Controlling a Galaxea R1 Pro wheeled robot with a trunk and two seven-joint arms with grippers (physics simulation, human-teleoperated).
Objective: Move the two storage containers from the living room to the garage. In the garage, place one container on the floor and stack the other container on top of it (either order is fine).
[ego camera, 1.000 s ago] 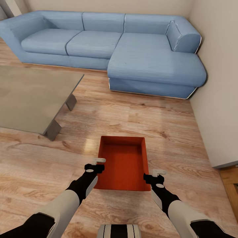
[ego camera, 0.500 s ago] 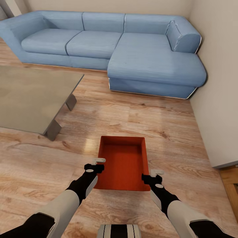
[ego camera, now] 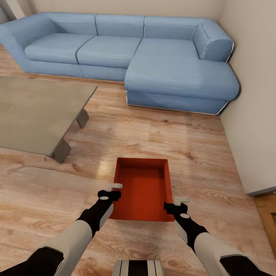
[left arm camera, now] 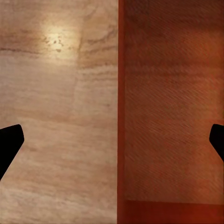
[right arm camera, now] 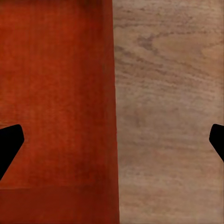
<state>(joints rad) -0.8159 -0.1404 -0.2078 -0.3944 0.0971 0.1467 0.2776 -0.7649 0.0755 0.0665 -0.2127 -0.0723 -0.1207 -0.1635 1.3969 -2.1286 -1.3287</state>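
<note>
Light wood-plank flooring (ego camera: 153,134) is carrying 1 red-orange storage container (ego camera: 142,189), which is sitting in the living room, well in front of the blue corner sofa (ego camera: 126,57) and to the right of the grey low table (ego camera: 34,111).

Change since 1.0 s ago: the right gripper (ego camera: 174,202) is edging inward toward the container's right wall, and its tip is now lying closer to the rim. The left gripper (ego camera: 111,190) is holding the same station at the container's left wall. The container is not shifting.

Gripper state: both grippers are standing wide open. Each wrist view is showing 1 container wall running between the 2 dark fingertips, with container interior on one side and floor on the other. Neither gripper is holding anything.

Judgement: the two-arm grasp is being aligned; closing on both walls is the probable next step, and transport to the garage is not yet started.

Contents: the container is open-topped and holding nothing.
</note>
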